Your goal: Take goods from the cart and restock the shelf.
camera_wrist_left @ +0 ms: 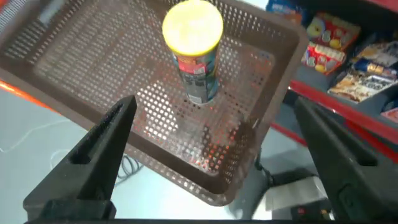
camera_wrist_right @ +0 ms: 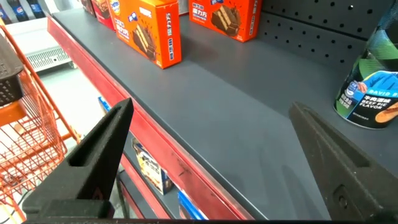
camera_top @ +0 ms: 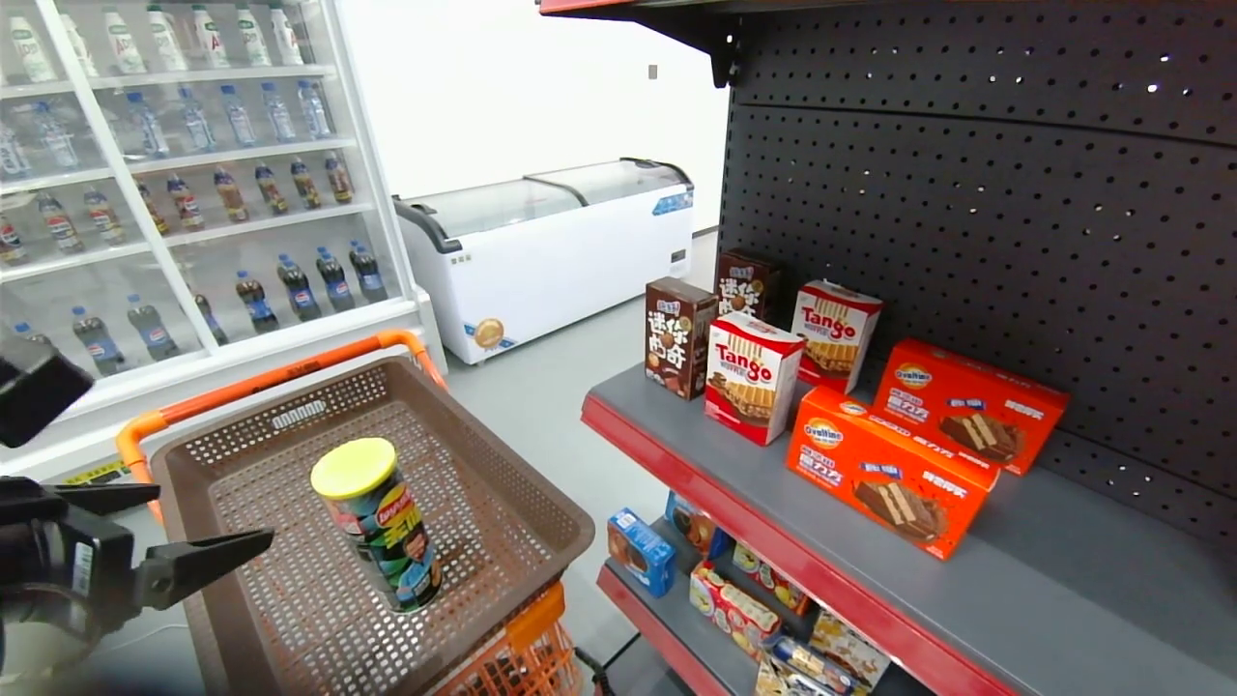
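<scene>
A tall snack can with a yellow lid stands alone in the brown perforated basket of the orange cart. My left gripper hangs open over the basket's near left rim, short of the can. In the left wrist view the can stands beyond the open left gripper, and the basket lies below. My right gripper is open and holds nothing, over the grey shelf board. A teal can stands on that board, off to the gripper's side.
The grey shelf carries orange boxes, red-and-white wafer boxes and brown boxes, with bare board toward the near end. Snack packs fill the lower shelf. A drinks cooler and chest freezer stand behind the cart.
</scene>
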Motion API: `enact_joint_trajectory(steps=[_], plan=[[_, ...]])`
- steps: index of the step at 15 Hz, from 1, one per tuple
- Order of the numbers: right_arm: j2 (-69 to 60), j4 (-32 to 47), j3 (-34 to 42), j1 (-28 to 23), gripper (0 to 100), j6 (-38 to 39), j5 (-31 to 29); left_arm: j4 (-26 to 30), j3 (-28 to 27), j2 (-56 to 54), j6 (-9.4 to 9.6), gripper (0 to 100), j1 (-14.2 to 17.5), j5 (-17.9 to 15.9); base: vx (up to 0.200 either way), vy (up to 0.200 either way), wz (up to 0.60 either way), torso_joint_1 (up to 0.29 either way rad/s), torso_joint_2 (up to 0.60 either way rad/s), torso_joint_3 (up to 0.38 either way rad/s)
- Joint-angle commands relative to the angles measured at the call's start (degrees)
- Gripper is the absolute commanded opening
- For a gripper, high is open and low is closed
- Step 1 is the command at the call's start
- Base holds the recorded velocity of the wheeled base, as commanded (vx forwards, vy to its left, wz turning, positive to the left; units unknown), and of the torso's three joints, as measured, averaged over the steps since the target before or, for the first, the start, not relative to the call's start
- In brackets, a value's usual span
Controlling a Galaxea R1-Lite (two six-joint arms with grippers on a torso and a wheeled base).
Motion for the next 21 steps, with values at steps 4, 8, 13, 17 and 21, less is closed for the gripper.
enact_joint_trajectory(steps=[4,8,13,17,21], plan=[[0.1,0.0,0.0,0.0,100,-0.1,0.0,-8.8,6.3,12.2,-0.01,100,0.4,0.1,0.000,0.000,0.00,0.000,0.00,0.000],[0.1,0.0,0.0,0.0,100,0.0,0.0,-21.2,11.7,20.1,-0.10,100,1.6,0.0,0.000,0.000,0.00,0.000,0.00,0.000],[0.1,0.0,0.0,0.0,100,0.0,0.0,-37.4,17.2,28.3,-0.54,100,1.5,-0.3,0.000,0.000,0.00,0.000,0.00,0.000],[0.1,0.0,0.0,0.0,100,-0.1,0.0,-46.9,18.7,33.0,-0.72,100,1.2,-2.1,0.000,0.000,0.00,0.000,0.00,0.000],[0.1,0.0,0.0,0.0,100,0.0,0.0,-51.3,21.3,36.3,-0.72,100,0.5,-2.1,0.000,0.000,0.00,0.000,0.00,0.000]])
